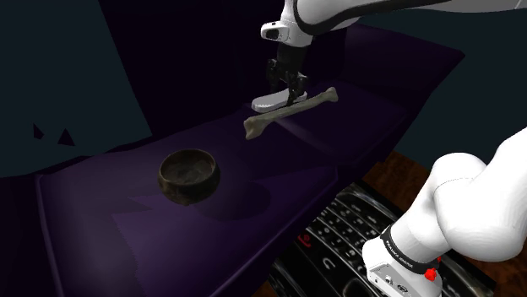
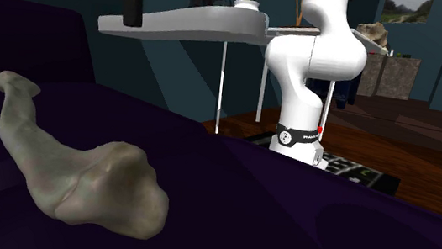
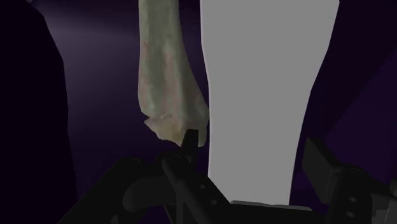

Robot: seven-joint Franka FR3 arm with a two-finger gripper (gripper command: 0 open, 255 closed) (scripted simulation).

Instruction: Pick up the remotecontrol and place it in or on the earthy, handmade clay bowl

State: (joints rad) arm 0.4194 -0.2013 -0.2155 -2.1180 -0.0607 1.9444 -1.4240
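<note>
— Purple seat cushion is being shown across most of the shoulder view, with the white arm being seen along the top right. What is being shown beneath it?
— A long pale bone is being displayed at upper middle, the dark rough bowl left of centre, well apart. The remote, drawn plain grey, is being held up off the cushion, between the gripper's fingers.
— Is it being gripped?
— Yes. In the wrist view the remote is being held by the fingers, closed on its sides. A light, stiff, smooth slab is being expected. Its long side edges, near the middle, are being recommended for the hold, since an end grip is being judged likely to let it tip.
</note>
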